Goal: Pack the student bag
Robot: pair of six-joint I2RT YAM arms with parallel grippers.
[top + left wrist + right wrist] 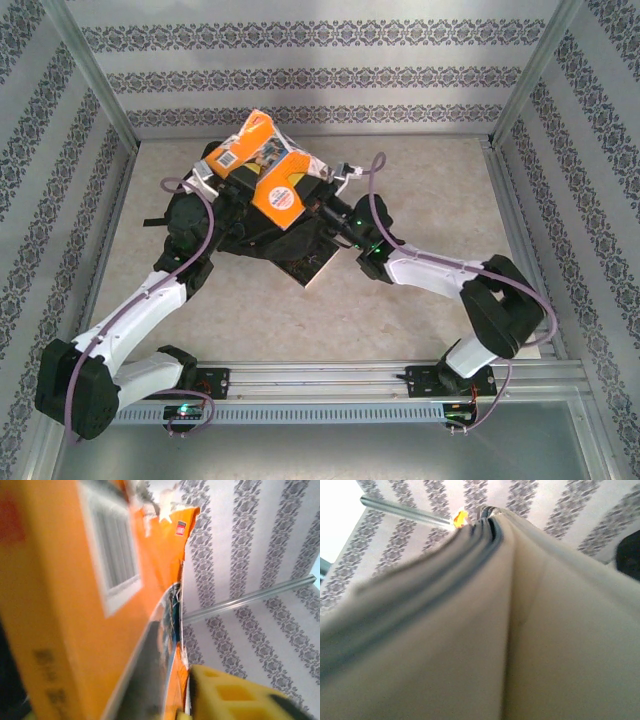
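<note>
From up here I see the bag (190,235) lying a little left of the middle of the counter (430,180), toward the far half and well away from the right edge. Most of it is buried. The black fabric that shows spreads more left to right than front to back, so its long axis seems to run roughly along the far edge. I cannot tell which end is its top or which way it points. An orange pack (250,140) with a white barcode label is held tilted in the air above it by my claws. A second orange area of that pack shows on its near-right side. A flat brown book (318,265) pokes out of the bag toward the near edge. My left claw (205,178) is at the bag's far-left side, against the labelled pack. On its wrist camera the orange face and label (117,565) loom very close, with one yellow finger (225,695) at the bottom. I cannot tell how far that claw is open or clenched. My right claw (335,200) reaches in from the right to the second orange area of the pack. Its camera is pressed up to pale page edges (470,605), and that claw is nearly shut.
</note>
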